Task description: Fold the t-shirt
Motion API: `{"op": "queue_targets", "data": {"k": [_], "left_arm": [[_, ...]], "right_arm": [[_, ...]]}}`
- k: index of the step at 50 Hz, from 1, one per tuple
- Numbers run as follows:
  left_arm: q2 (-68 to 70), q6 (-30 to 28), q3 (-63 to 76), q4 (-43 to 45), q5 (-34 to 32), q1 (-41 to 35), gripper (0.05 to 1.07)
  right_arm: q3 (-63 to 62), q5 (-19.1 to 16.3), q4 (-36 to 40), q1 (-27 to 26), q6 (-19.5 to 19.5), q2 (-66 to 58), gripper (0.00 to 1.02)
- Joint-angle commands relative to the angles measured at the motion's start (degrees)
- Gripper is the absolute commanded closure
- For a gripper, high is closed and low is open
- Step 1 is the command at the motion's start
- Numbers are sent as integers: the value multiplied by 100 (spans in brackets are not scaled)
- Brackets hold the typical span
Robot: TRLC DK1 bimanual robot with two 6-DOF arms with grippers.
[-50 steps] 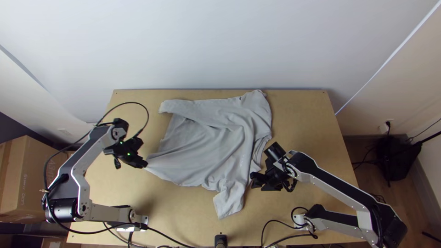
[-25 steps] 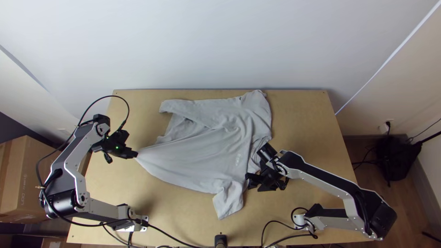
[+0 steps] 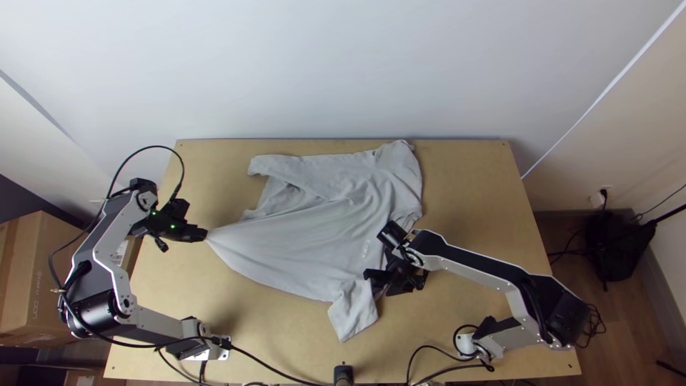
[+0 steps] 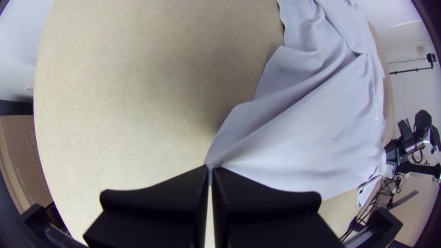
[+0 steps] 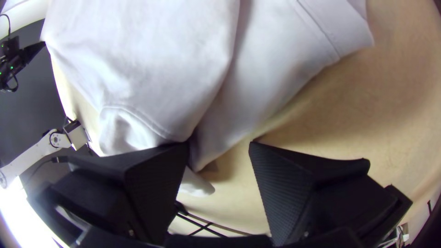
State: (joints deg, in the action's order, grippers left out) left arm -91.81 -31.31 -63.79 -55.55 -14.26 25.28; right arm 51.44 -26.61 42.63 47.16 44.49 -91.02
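Note:
A light grey t-shirt (image 3: 314, 236) lies loosely spread and wrinkled on the table, its left part drawn to a point. At that point my left gripper (image 3: 204, 234) is shut on a bit of cloth; in the left wrist view the gripper (image 4: 210, 171) pinches the tip, with folds fanning out from it. Over the shirt's lower right edge, beside the sleeve that points to the near side, is my right gripper (image 3: 373, 287). In the right wrist view the gripper (image 5: 219, 146) stands open, with a cloth edge (image 5: 202, 151) between its fingers, nearer one of them.
The wooden table (image 3: 471, 186) shows bare around the shirt. Cardboard boxes (image 3: 43, 271) stand beyond its left edge. A small black device (image 3: 344, 374) sits at the near edge, and cables (image 3: 429, 350) run near the right arm's base.
My left gripper has moved left with the cloth, drawing the shirt's left part out and tauter. The right gripper has moved left, over the shirt's edge.

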Motion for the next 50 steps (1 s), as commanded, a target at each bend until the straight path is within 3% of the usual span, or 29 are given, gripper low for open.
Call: {"op": "queue_targets", "data": {"k": [1,18,28,31,35,43,50], "left_arm": [[-206,-15,-204,27,-121,276,104],[-672,-24,-292,71,-411,962,104],[-628,-24,-37,88,-472,997,104],[-592,2,-11,88,-534,970,104],[-478,46,24,88,-578,900,104],[-162,152,121,62,-604,742,104],[383,424,95,-44,-718,487,104]], "right_arm": [[226,-46,8,48,-2,-276,42],[463,-55,26,479,-11,-530,42],[499,-55,8,672,-72,-618,43],[525,16,-132,707,-125,-697,68],[516,367,-475,698,-107,-706,100],[481,411,-484,646,-292,-592,100],[173,604,-668,338,-494,340,100]]}}
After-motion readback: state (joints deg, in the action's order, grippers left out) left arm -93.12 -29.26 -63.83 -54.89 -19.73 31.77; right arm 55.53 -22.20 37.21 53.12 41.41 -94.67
